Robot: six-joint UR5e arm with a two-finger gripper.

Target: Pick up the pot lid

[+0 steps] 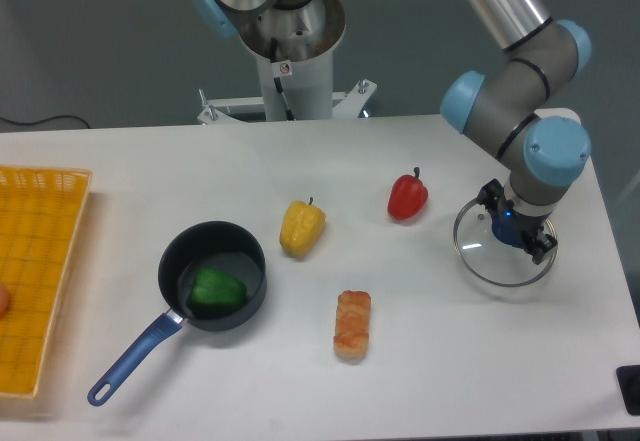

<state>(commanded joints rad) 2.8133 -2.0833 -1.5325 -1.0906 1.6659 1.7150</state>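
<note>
White tabletop [235,386], camera view: your gripper [514,225] is clamped on the blue knob [506,230] of the glass pot lid [488,259], frame right, well apart from the pan [176,271]; you likely want that central pinch for a balanced lift; can't tell if it's airborne

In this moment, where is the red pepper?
In the camera view, the red pepper lies right of the picture's centre, between the yellow pepper on its left and the pot lid on its right.
</note>
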